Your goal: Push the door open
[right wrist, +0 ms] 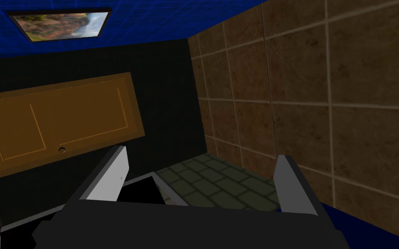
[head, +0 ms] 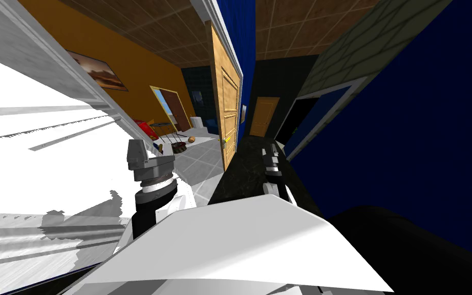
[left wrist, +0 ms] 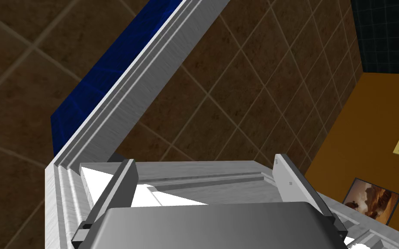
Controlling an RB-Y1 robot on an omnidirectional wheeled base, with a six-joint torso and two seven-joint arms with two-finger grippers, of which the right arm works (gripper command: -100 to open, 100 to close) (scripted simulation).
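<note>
A light wooden panelled door [head: 228, 115] stands swung open ahead, seen almost edge on, with a small handle [head: 224, 140] low on its edge. It divides an orange-walled room from a dark corridor. To my left lies a broad white panelled surface [head: 35, 153] with a grey moulded frame [head: 71, 61]. My left gripper [head: 136, 152] is raised close beside that white surface. The left wrist view has the left gripper [left wrist: 203, 161] open, with the white panel [left wrist: 172, 196] and grey moulding [left wrist: 120, 103] just past its fingertips. My right gripper [head: 271, 152] hangs over the dark corridor floor, and the right gripper [right wrist: 201, 154] is open and holds nothing.
A second brown door [head: 263, 117] closes the corridor's far end, also in the right wrist view as the brown door [right wrist: 60, 121]. A blue wall [head: 409, 128] runs along my right with a dark opening [head: 301, 123]. Chairs and a table [head: 176, 141] stand in the orange room.
</note>
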